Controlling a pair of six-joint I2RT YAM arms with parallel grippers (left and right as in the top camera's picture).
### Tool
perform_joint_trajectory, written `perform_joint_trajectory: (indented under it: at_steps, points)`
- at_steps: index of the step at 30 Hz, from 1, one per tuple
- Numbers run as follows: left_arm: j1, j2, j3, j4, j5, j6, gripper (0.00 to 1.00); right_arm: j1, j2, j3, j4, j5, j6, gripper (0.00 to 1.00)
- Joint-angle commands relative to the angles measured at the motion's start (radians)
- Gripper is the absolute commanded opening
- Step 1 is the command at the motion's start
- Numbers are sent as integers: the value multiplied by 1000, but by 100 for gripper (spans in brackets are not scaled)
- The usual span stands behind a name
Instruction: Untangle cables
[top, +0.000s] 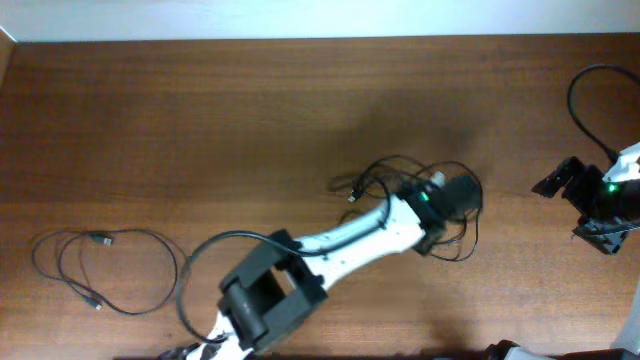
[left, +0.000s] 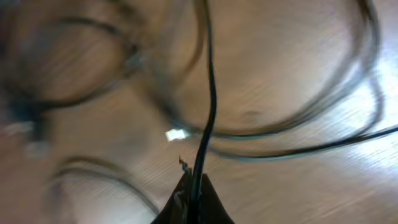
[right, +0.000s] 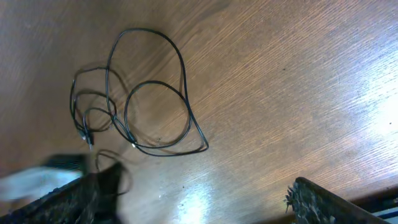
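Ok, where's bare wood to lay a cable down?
Bare: the whole far strip of the brown wooden table, and mid-table between the loose black cable loop and the tangled black cables. Crowded: that tangle, under the left claw.

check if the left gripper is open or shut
Shut: the left gripper pinches a cable between closed fingertips in the wrist view.

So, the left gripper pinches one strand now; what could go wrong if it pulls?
1. The left gripper is shut on a single strand while other loops of the cables cross it, so pulling may tighten the tangle or drag all of it.
2. The right gripper is open and apart from the cables, so nothing seems to hold the rest down.
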Motion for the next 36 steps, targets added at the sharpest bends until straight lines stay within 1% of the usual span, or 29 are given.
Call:
perform_joint_trajectory:
  at_steps: [1, 3, 4, 5, 6, 7, 8, 10, 11, 12, 13, 14, 15, 16, 18, 19, 20, 21, 24, 25, 26, 27, 28, 29, 30, 31, 33, 34, 36]
  points:
    - [125, -269, 156, -102, -30, 7, 0, -3, -14, -35, 10, 2, -11, 98]
    - [214, -449, 196, -97, -31, -23, 0, -3, -13, -84, 19, -3, -10, 99]
    - [277, -555, 197, -85, -31, -105, 0, -2, -13, -130, 20, -3, -14, 99]
    - [349, -639, 197, -86, -31, -147, 0, -2, -13, -190, 35, -3, -14, 99]
    - [438, -717, 197, -93, -35, -153, 0, 4, -13, -242, 57, -3, -14, 99]
    - [494, -753, 197, -97, -35, -153, 0, 24, -13, -297, 80, -3, -14, 99]
    - [574, -790, 197, -109, -88, -153, 0, 54, -13, -354, 110, -2, -14, 99]
    - [692, -815, 197, -115, -271, -154, 0, 117, -13, -400, 144, -3, -14, 99]
    - [766, -815, 197, -115, -290, -163, 0, 170, -13, -400, 159, -14, -38, 99]
    - [809, -809, 196, -123, -225, -211, 0, 214, -13, -400, 185, -55, -66, 99]
    - [837, -805, 195, -122, -121, -225, 0, 270, -13, -400, 217, -117, -97, 99]
    - [845, -802, 195, -122, -42, -225, 0, 336, -13, -400, 259, -183, -100, 92]
    - [845, -799, 195, -122, -9, -225, 0, 469, -12, -400, 342, -224, -67, 74]
    - [845, -798, 195, -122, -2, -225, 0, 547, -9, -400, 391, -192, -29, 72]
    - [845, -798, 195, -122, -3, -225, 0, 712, 19, -400, 492, -37, 77, 72]
    - [845, -798, 195, -124, -3, -225, 0, 788, 48, -400, 550, -22, 117, 72]
    - [845, -798, 195, -129, -3, -225, 0, 848, 82, -400, 604, -27, 153, 66]
    - [845, -798, 195, -138, -3, -225, 0, 924, 149, -400, 697, -27, 194, 57]
    - [845, -798, 195, -152, -3, -225, 0, 1062, 324, -400, 930, -27, 201, 58]
    - [845, -798, 195, -153, -3, -225, 0, 1077, 354, -400, 961, -27, 201, 58]
    - [845, -798, 195, -153, -3, -225, 0, 1096, 404, -400, 1009, -27, 201, 55]
    - [845, -798, 195, -153, -7, -225, 0, 1103, 438, -400, 1025, -20, 201, 24]
    - [845, -798, 195, -156, -16, -225, 0, 1094, 440, -399, 1022, -15, 201, 4]
    - [849, -798, 195, -156, -56, -225, 0, 1074, 430, -391, 998, -6, 201, 4]
    - [861, -798, 195, -151, -180, -225, 0, 1023, 410, -360, 898, 59, 201, 4]
    - [876, -798, 195, -147, -275, -225, 0, 962, 387, -326, 780, 170, 201, 4]
    - [911, -798, 195, -129, -383, -226, 0, 858, 358, -290, 616, 370, 201, 4]
    - [962, -795, 195, -93, -426, -230, 0, 780, 344, -279, 542, 472, 201, 4]
    - [1073, -768, 195, 0, -427, -229, 0, 595, 328, -272, 473, 587, 201, 4]
